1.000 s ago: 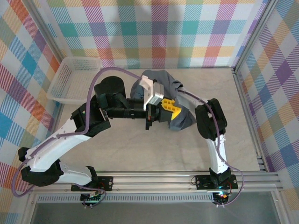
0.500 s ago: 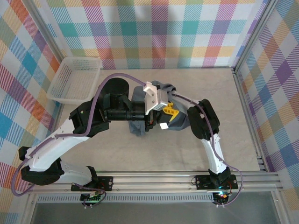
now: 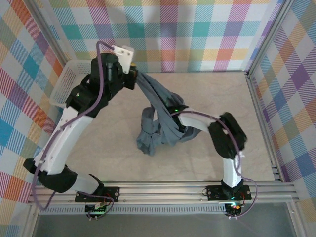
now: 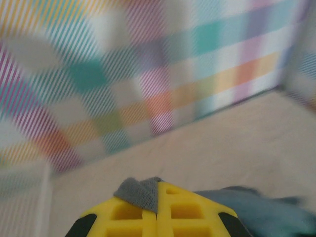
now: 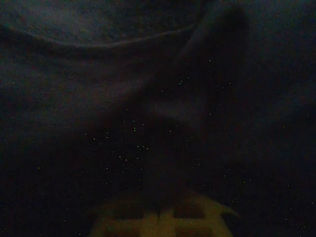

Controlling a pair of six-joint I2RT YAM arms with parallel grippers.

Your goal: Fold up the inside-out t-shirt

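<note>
The t-shirt (image 3: 153, 133) has been drawn out from its heap at the centre of the tabletop (image 3: 207, 89) into a band rising toward 11 o'clock. Its end (image 4: 138, 190) is pinched in the closed left jaws. The right jaws, closed too, lie buried in cloth at centre; whether they grip it cannot be told. A white basket (image 3: 63, 86) sits at 10 o'clock.

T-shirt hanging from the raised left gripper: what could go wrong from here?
The left gripper pinches only a small tip of the t-shirt, so it may slip out. Cloth drapes over the right gripper, shut in dark folds; it could snag or drag the bunched heap instead of spreading it.
</note>
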